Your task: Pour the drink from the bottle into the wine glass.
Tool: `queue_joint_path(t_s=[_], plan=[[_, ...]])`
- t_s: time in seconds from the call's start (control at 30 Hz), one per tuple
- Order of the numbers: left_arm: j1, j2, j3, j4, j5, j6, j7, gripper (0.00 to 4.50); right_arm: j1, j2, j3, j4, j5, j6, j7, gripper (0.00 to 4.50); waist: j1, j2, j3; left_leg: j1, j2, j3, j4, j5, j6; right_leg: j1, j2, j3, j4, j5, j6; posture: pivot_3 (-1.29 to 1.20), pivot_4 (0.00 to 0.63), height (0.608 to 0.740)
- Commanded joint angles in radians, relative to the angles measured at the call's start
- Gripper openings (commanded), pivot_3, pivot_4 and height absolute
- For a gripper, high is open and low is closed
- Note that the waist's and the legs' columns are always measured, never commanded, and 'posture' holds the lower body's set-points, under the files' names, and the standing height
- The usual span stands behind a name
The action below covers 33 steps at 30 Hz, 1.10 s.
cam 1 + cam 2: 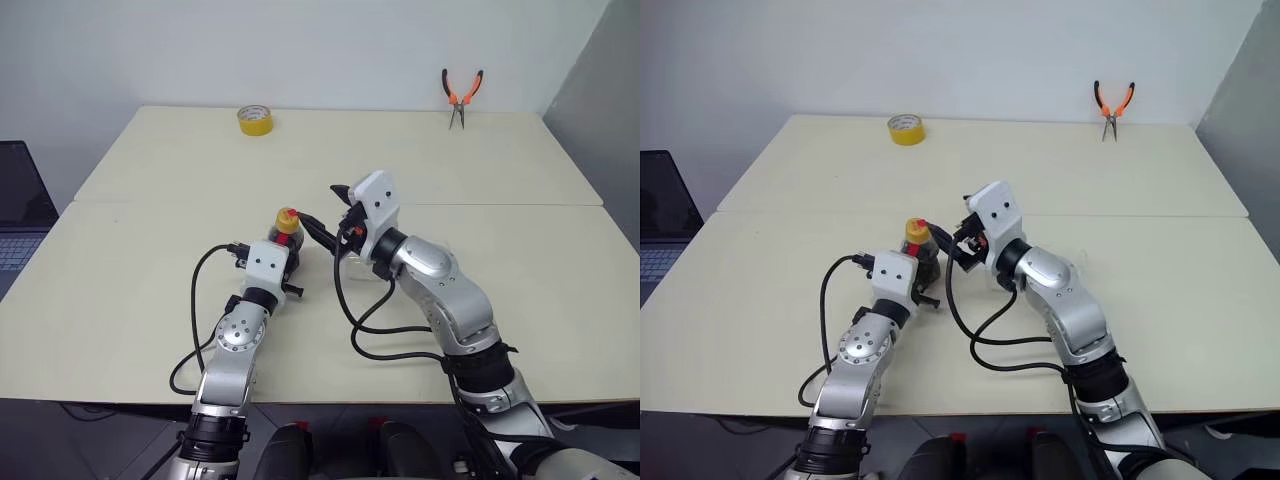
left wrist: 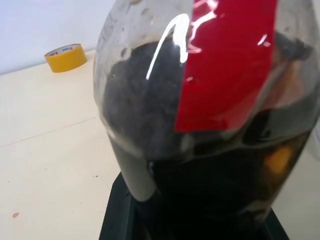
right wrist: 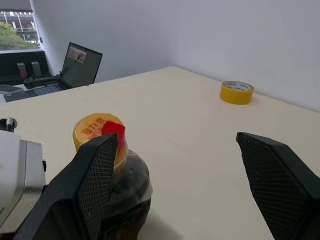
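The left gripper point(image 1: 282, 254) is clamping the bottle point(image 1: 287, 232) by its round belly, holding it upright on the cream table point(image 1: 150, 240) near the middle. In the left wrist view the clear plastic is bulging glossy against the black fingers, a red label point(image 2: 225, 65) is running down it, and the drink point(image 2: 150, 100) inside is looking nearly black.

Just beside it, the right gripper point(image 3: 175, 175) is reaching in with its jaws standing wide and nothing between them. Its textured black pads point(image 3: 100, 175) are flanking the orange-yellow cap point(image 3: 97, 131), one pad close against the cap's side and the other well apart. By my reading the step in hand is uncapping — the cap is sitting on the neck, so no pouring can begin yet. The next move is calling for the right fingers to centre on that small ribbed-looking cap, close on it and twist while the left keeps the slippery, rounded body from turning.

Whether the wine glass sits behind the right arm I cannot tell with confidence; something pale and clear is showing there.

Farther back, a yellow tape roll point(image 1: 255, 120) is lying flat, and orange-handled pliers point(image 1: 461, 95) are resting at the far edge.
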Motion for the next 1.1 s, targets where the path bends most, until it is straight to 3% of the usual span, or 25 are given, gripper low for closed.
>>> queue_joint_path(t_s=[0.03, 0.4, 0.77, 1.1], plan=[[-0.014, 0.003, 0.0, -0.042, -0.006, -0.02, 0.004, 0.74, -0.011, 0.006, 0.014, -0.084, 0.027, -0.041, 0.044, 4.03, 0.0, 0.0, 0.0, 0.0, 0.0, 0.0, 0.0, 0.0, 0.0, 0.0, 0.0, 0.0, 0.0, 0.0, 0.0, 0.0, 0.15, 0.74], [-0.018, 0.009, 0.0, -0.037, -0.004, -0.02, 0.001, 0.74, -0.066, -0.008, 0.083, -0.001, -0.071, -0.064, 0.058, 4.03, 0.0, 0.0, 0.0, 0.0, 0.0, 0.0, 0.0, 0.0, 0.0, 0.0, 0.0, 0.0, 0.0, 0.0, 0.0, 0.0, 0.15, 0.74], [-0.021, 0.014, -0.003, -0.036, -0.005, -0.022, -0.001, 0.74, -0.094, 0.013, 0.047, 0.061, -0.103, -0.074, 0.007, 4.03, 0.0, 0.0, 0.0, 0.0, 0.0, 0.0, 0.0, 0.0, 0.0, 0.0, 0.0, 0.0, 0.0, 0.0, 0.0, 0.0, 0.15, 0.74], [-0.022, 0.014, -0.003, -0.038, -0.008, -0.023, 0.005, 0.74, -0.027, -0.051, 0.026, 0.015, -0.095, -0.046, 0.014, 4.03, 0.001, 0.0, 0.0, 0.0, 0.0, 0.0, 0.0, 0.0, 0.0, 0.0, 0.0, 0.0, 0.0, 0.0, 0.0, 0.0, 0.15, 0.74]])
